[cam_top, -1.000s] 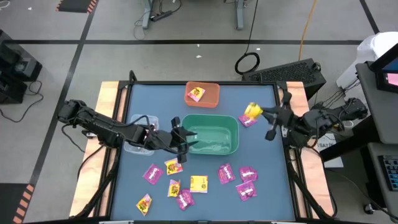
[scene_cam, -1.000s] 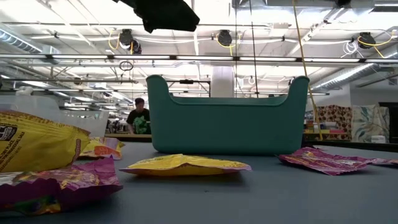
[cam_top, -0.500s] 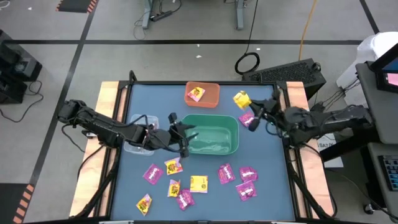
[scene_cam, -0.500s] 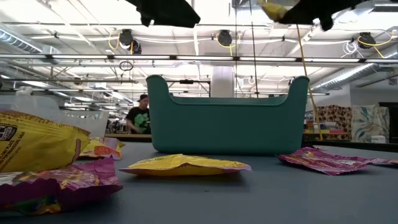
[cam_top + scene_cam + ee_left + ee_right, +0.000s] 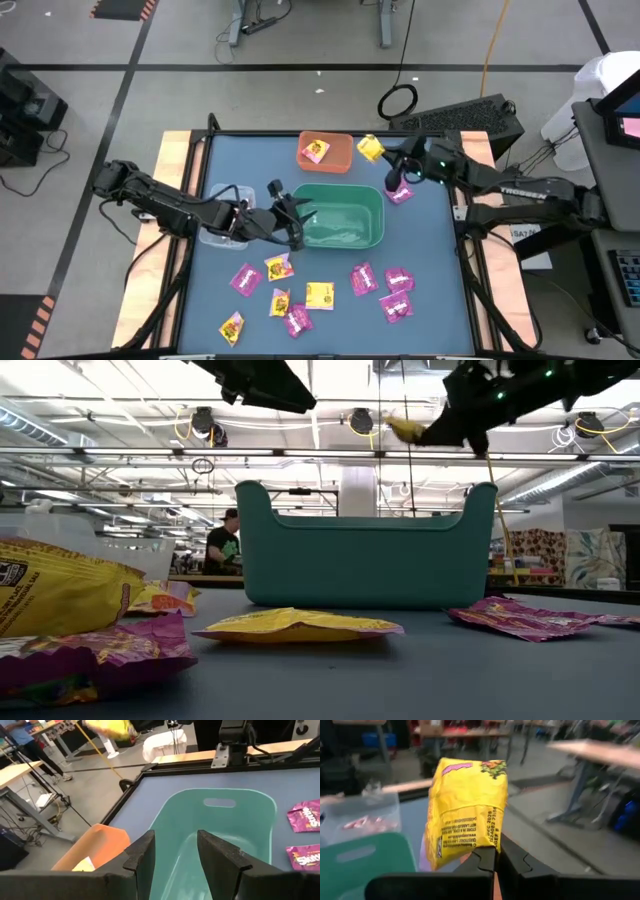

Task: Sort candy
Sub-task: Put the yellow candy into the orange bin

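Note:
My right gripper (image 5: 387, 158) is shut on a yellow candy packet (image 5: 370, 148) and holds it in the air just right of the orange bin (image 5: 325, 151). That bin has one yellow packet lying in it. My left gripper (image 5: 175, 855) is open, with nothing between its fingers, over the left end of the green bin (image 5: 340, 213). Several magenta and yellow packets (image 5: 320, 295) lie flat on the near half of the blue table. One magenta packet (image 5: 400, 192) lies beside the green bin's right end. My right gripper pinches one edge of the yellow packet (image 5: 481, 848) between its two fingers. The fingers come about level from the table's right side. The packet stands out beyond the fingertips (image 5: 487, 856), printed back toward the wrist camera, lifted clear of table and bins.
A clear bin (image 5: 225, 215) holding pink-white sticks (image 5: 362, 822) sits under my left arm, left of the green bin. Black rails edge the table. In the low view a person (image 5: 222, 548) stands far off in the room behind.
My right gripper has carried the yellow packet from the table's right edge toward the left and far side, up to the orange bin, rolling its wrist on the way. My left gripper has stayed over the green bin and has turned a little.

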Available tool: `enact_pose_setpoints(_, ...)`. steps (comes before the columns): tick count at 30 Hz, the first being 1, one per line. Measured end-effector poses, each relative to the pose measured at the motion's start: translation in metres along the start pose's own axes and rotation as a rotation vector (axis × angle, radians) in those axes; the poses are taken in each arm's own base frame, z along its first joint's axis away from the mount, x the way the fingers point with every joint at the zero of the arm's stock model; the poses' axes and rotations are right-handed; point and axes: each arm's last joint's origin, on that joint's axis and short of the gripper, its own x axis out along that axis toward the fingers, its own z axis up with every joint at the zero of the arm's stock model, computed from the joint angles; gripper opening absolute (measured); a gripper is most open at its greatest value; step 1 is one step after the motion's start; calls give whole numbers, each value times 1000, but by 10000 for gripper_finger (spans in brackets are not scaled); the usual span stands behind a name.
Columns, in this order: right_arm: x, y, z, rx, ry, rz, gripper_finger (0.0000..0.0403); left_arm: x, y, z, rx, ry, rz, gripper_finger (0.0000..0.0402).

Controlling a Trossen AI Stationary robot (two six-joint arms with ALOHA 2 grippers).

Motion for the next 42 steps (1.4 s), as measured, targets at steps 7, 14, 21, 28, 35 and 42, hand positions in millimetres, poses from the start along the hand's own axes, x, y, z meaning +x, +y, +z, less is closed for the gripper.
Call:
enact_pose_setpoints(7, 36, -13, 14, -35, 177, 80, 0, -2, 1, -3, 43, 33, -10, 153)
enact_pose_setpoints(14, 79, -19, 30, -102, 332, 106, 0, -11, 8, -8, 53, 109, 6, 153)
enact_pose_setpoints(21, 125, -25, 25, -147, 447, 104, 0, -25, 16, -16, 6, 141, 10, 153)
enact_pose_setpoints(28, 165, -42, 14, -166, 590, 87, 0, -34, 22, -41, 9, 204, 9, 153)
enact_pose_setpoints(35, 193, -54, -2, -148, 728, 79, 0, -40, 25, -48, -1, 211, -65, 153)
enact_pose_setpoints(42, 205, -57, -22, -150, 795, 84, 0, -41, 23, -51, 7, 246, -135, 153)
